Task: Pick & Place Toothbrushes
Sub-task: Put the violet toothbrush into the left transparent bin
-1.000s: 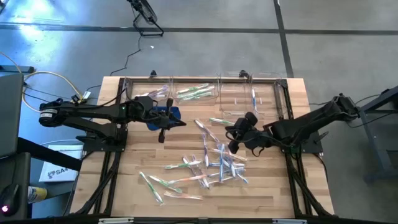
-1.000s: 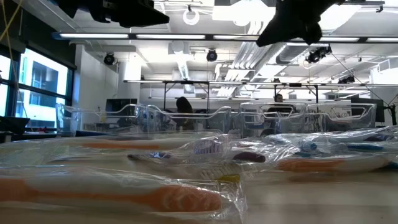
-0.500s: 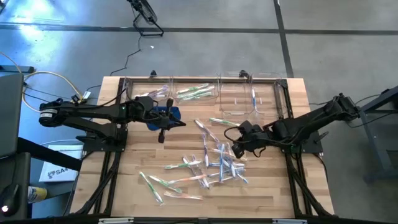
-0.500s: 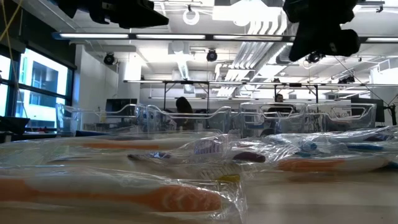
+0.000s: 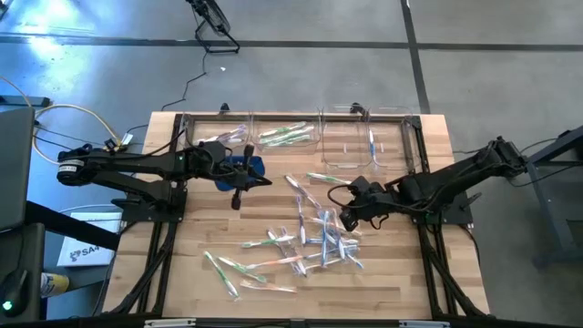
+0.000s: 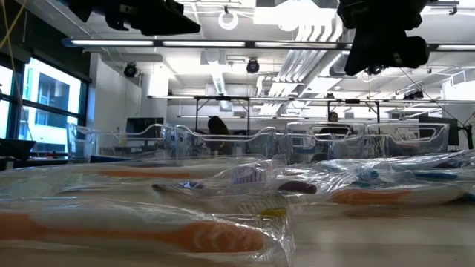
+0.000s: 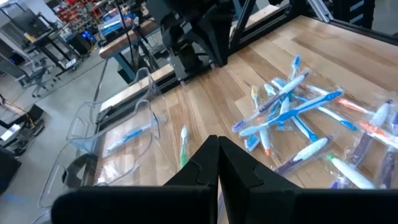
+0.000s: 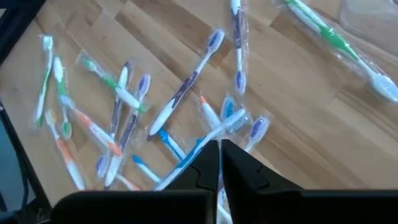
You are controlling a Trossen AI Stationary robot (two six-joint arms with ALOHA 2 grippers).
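Observation:
Several wrapped toothbrushes (image 5: 319, 239) lie in a loose pile on the wooden table, with blue, purple, orange and green handles (image 8: 186, 81). A lone green one (image 5: 321, 177) lies flat toward the far side. My right gripper (image 5: 347, 219) hangs shut above the pile's right part, tipped downward (image 8: 219, 149), touching nothing. My left gripper (image 5: 260, 180) hovers shut at the table's left over a blue thing (image 5: 250, 165), pointing toward the pile (image 7: 217, 146). Both are high above the table in the low view.
Clear plastic bins stand along the far edge: one (image 5: 284, 137) holds green toothbrushes, another (image 5: 364, 146) a blue one, and a third (image 5: 219, 137) is at the left. More toothbrushes (image 5: 232, 269) lie near the front left. Bare wood shows at the front right.
My right gripper has swung a little toward the table's near edge, over the pile. It has turned somewhat and now points steeply down. For the last half second it has moved only slowly. The toothbrushes have not moved.

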